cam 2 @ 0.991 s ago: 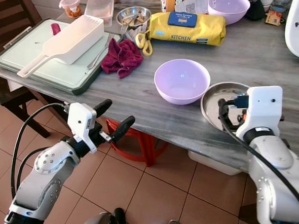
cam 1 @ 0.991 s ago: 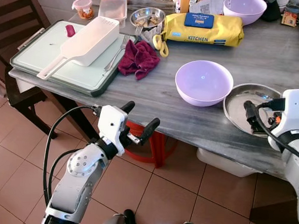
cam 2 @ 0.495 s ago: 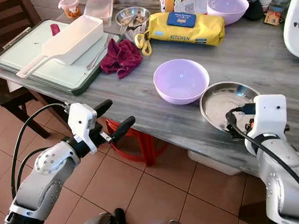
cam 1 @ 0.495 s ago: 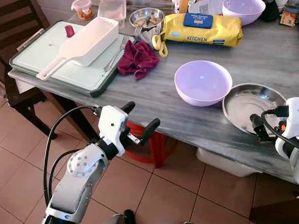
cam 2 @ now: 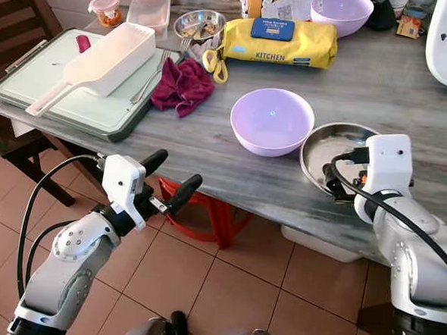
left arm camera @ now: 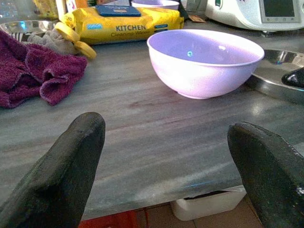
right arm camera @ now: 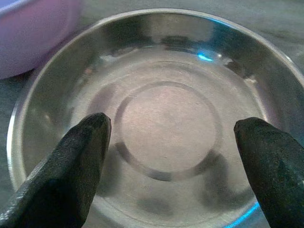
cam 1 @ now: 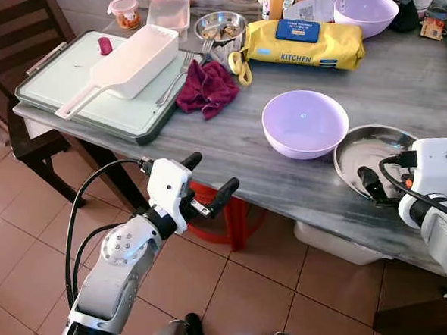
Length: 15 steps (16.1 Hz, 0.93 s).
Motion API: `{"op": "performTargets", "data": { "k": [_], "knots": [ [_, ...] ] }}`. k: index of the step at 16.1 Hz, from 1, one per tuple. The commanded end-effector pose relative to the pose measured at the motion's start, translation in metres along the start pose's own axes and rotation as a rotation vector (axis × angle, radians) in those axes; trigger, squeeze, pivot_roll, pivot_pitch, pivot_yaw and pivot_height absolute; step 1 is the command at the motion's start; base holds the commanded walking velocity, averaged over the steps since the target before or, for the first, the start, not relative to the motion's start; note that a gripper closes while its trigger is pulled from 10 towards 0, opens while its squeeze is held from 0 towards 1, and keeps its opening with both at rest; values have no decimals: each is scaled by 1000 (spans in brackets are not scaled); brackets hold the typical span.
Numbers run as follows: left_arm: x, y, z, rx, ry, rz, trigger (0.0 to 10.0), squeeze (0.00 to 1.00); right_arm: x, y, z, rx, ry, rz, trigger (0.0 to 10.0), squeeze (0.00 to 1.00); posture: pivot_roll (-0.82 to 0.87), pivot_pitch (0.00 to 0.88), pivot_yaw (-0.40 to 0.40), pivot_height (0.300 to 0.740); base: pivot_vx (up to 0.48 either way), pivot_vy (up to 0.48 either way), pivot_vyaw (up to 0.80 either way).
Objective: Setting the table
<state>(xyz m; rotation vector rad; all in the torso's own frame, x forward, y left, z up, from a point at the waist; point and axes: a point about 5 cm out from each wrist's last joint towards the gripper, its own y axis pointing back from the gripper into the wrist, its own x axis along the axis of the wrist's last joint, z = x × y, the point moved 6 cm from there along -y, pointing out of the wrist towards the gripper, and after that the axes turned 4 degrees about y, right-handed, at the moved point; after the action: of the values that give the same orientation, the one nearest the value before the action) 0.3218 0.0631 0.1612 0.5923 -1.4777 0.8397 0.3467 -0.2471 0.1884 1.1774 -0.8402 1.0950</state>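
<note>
A steel plate (cam 1: 376, 150) lies bare at the near edge of the grey table (cam 1: 410, 88), just beside a lilac bowl (cam 1: 304, 123) that holds nothing. The right gripper (cam 1: 373, 183) sits at the plate's near rim, its fingers (right arm camera: 71, 161) spread wide over the dish and closed on nothing. The left gripper (cam 1: 206, 183) hangs in front of the table edge, just above the level of the tabletop, its fingers (left arm camera: 61, 166) also wide apart and empty.

Farther back stands a second lilac bowl (cam 1: 365, 12) and a small steel bowl (cam 1: 221, 24) with brownish bits of food in it, though the pieces are too small to name. A yellow pack (cam 1: 305, 42) reads "KITCHEN", and in the left wrist view "Cleaning Wipes" beneath. A maroon cloth (cam 1: 207, 87) lies crumpled beside a pale green tray (cam 1: 121, 108) carrying a white scoop (cam 1: 127, 64). Behind the tray are a clear lidded box (cam 1: 169, 14) and a small pink-lidded tub (cam 1: 124, 11).
</note>
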Motion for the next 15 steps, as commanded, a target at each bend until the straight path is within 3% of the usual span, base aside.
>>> {"op": "performTargets", "data": {
  "k": [1,3,7,10,15],
  "knots": [
    [-4,4,-4,21,-5,-14,10000,0,3,0,-4,22,-2,2,10000,224,-177,225,93,740,0,0,0],
    [-5,4,-3,25,-7,-17,10000,0,0,0,-12,61,-16,-15,10000,153,-177,225,93,740,0,0,0],
    [-5,3,-4,25,-11,-20,10000,0,-4,1,-20,98,-33,-23,10000,141,-183,229,95,740,0,0,0],
    [-5,4,-5,32,-14,-22,10000,0,-2,-1,-25,119,-39,-23,10000,55,-182,232,95,740,0,0,0],
    [-6,4,-5,38,-13,-21,10000,0,6,-9,-30,132,-36,3,10000,31,-175,230,93,740,0,0,0]
  ]
}}
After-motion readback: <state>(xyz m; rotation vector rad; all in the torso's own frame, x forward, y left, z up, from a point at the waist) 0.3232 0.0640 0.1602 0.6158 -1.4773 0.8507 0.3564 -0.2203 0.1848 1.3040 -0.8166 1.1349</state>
